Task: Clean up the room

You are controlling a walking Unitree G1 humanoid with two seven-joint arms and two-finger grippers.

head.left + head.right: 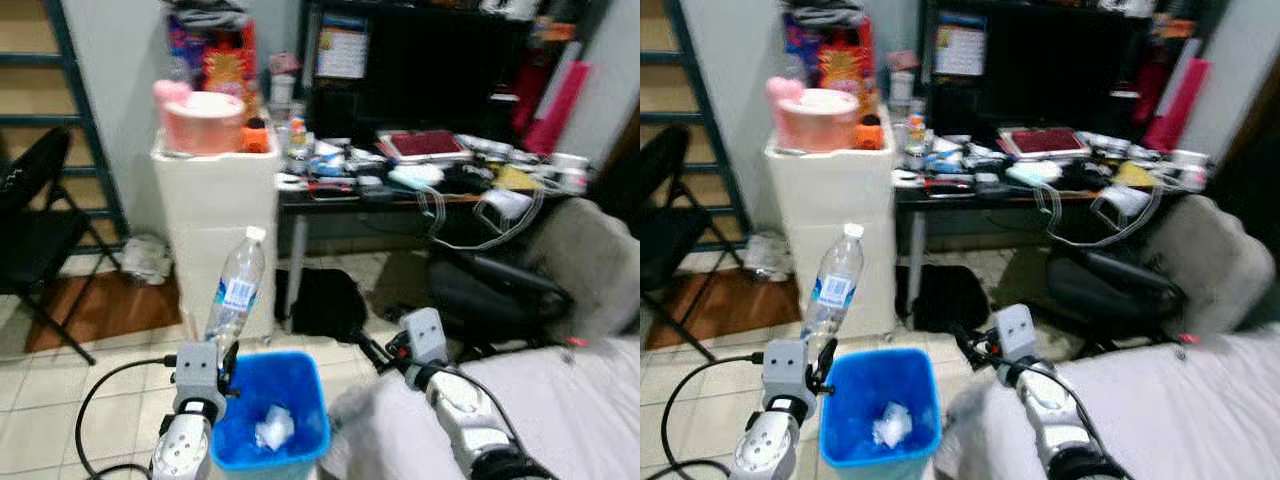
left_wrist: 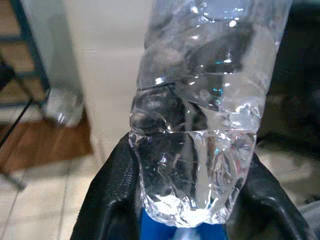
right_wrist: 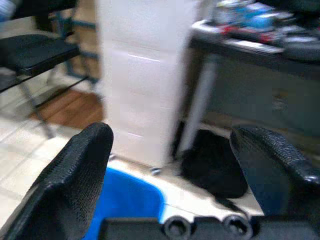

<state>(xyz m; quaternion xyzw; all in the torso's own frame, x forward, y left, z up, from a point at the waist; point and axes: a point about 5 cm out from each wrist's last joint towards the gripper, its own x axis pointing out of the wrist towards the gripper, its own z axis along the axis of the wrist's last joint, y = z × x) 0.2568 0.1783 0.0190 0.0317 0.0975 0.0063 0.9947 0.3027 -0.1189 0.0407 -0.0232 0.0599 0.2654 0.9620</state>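
A clear plastic water bottle [image 1: 237,286] with a white cap and blue label stands upright in my left gripper [image 1: 226,358], which is shut on its base. The crumpled bottom of the bottle [image 2: 200,165] sits between the black fingers [image 2: 107,200] in the left wrist view. It hangs just over the near-left rim of a blue bin [image 1: 268,410] holding a bit of crumpled white paper [image 1: 272,428]. My right gripper [image 1: 370,350] is open and empty, to the right of the bin above the bed's edge. Its fingers [image 3: 75,175] frame the bin [image 3: 127,200].
A white drawer unit [image 1: 215,230] with a pink tub on top stands behind the bin. A cluttered dark desk [image 1: 420,185] and an office chair [image 1: 560,270] are at right, a black bag [image 1: 320,300] beneath the desk. A folding chair [image 1: 40,240] is at left. A white bed [image 1: 540,400] is at front right.
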